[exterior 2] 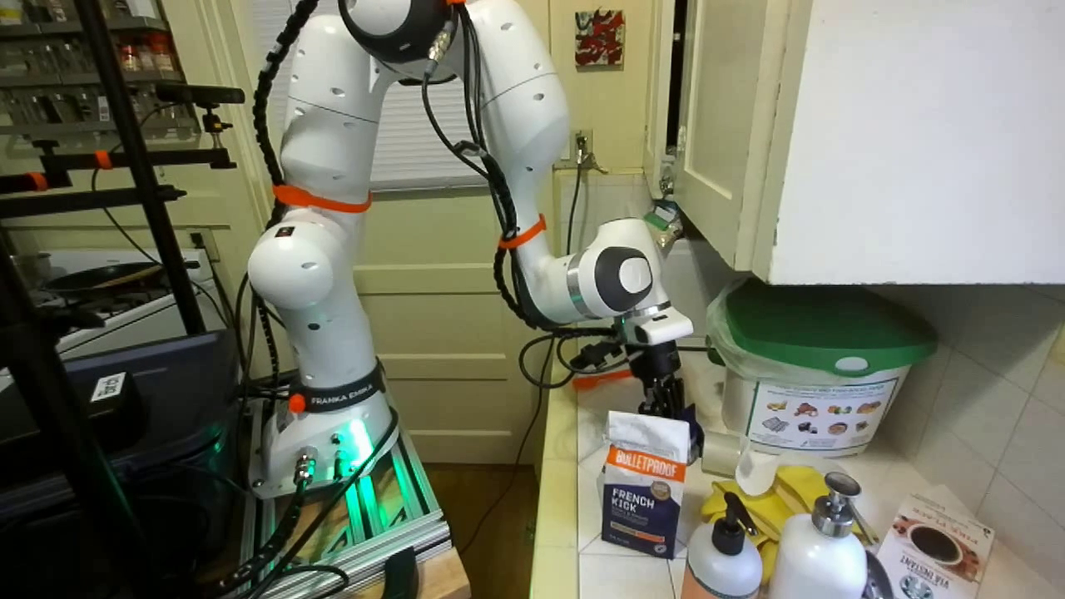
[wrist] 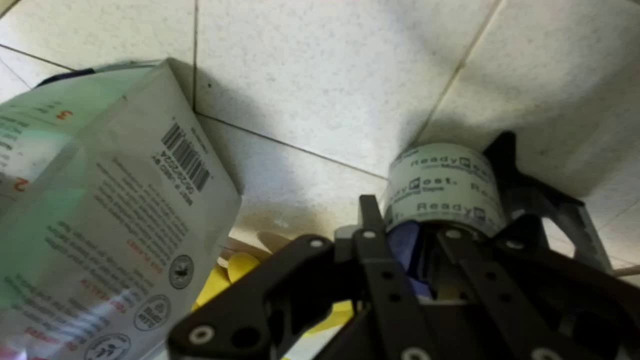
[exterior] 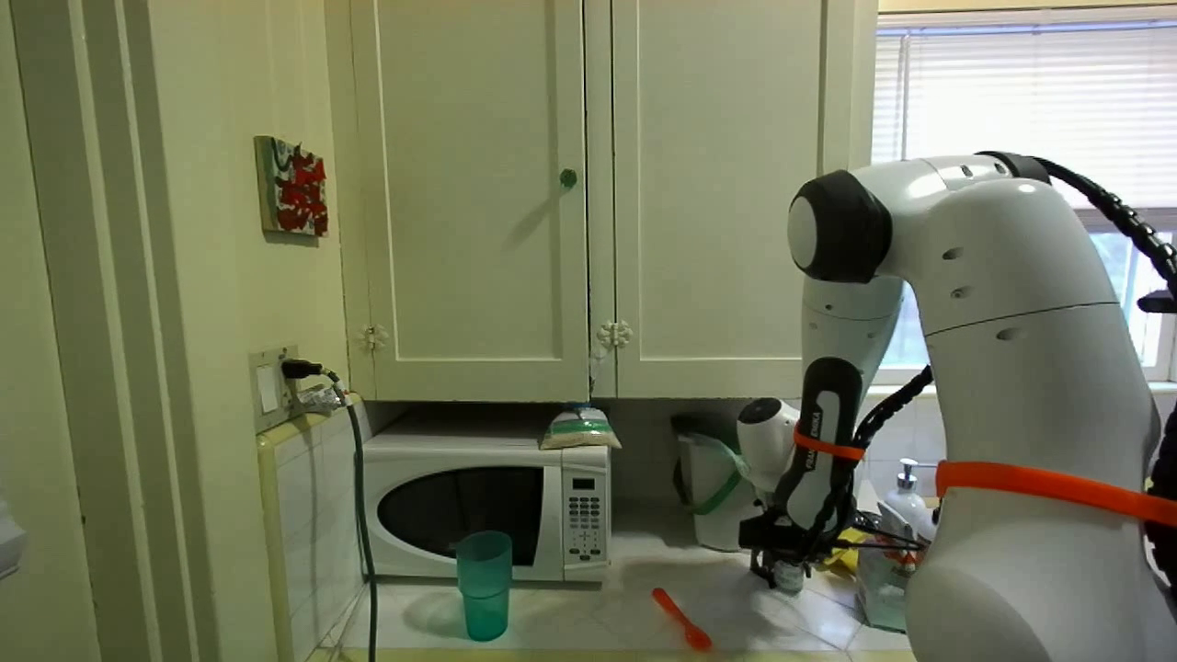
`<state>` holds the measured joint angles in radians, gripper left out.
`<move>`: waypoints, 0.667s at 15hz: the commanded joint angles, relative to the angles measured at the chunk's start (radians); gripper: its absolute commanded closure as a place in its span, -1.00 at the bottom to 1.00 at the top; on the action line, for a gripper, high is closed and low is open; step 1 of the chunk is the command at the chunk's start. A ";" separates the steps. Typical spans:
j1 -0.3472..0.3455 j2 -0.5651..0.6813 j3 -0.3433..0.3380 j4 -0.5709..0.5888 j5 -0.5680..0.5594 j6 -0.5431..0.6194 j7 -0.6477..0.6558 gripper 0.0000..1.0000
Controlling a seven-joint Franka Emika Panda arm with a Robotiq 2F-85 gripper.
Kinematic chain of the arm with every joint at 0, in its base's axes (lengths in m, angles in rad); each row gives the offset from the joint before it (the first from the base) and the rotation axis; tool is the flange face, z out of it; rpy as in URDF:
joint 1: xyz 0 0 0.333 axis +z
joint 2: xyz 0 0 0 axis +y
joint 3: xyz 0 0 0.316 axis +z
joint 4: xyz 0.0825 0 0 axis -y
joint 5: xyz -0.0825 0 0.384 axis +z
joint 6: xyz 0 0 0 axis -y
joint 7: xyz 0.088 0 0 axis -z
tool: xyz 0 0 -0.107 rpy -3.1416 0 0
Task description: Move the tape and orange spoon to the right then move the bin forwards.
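Note:
In the wrist view my gripper (wrist: 411, 225) is shut on the tape (wrist: 442, 182), a whitish printed roll with a blue and black dispenser. One finger lies along the roll's left side; the roll hides the other fingertip. The roll also shows below the gripper in both exterior views, low at the counter (exterior: 634, 552); whether it rests there I cannot tell. The orange spoon (exterior: 682, 621) lies on the counter well to the left of the gripper in an exterior view. Behind the gripper stands the bin (exterior 2: 736, 399), pale with a green lid (exterior 2: 832, 324).
A coffee bag (exterior 2: 645, 499) stands close beside the gripper. Yellow gloves (exterior 2: 774, 491), pump bottles (exterior 2: 819, 553) and a coffee box (exterior 2: 936, 541) crowd that end. A teal cup (exterior: 485, 588) stands before the microwave (exterior: 460, 510). Wall cabinets (exterior: 717, 202) overhang the counter.

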<state>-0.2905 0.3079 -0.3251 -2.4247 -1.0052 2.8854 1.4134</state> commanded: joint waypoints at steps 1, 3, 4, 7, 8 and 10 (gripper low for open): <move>-0.022 -0.001 -0.006 -0.041 0.025 0.025 0.026 0.91; -0.003 -0.052 -0.020 -0.060 -0.008 -0.004 0.056 0.13; 0.012 -0.082 -0.033 -0.076 -0.051 0.000 0.075 -0.01; 0.061 -0.180 -0.064 -0.120 -0.181 -0.045 0.165 -0.45; 0.070 -0.216 -0.070 -0.135 -0.229 -0.057 0.196 -0.58; 0.080 -0.284 -0.065 -0.165 -0.312 -0.069 0.239 -0.89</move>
<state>-0.2411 0.1580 -0.3758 -2.5112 -1.1977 2.8585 1.5690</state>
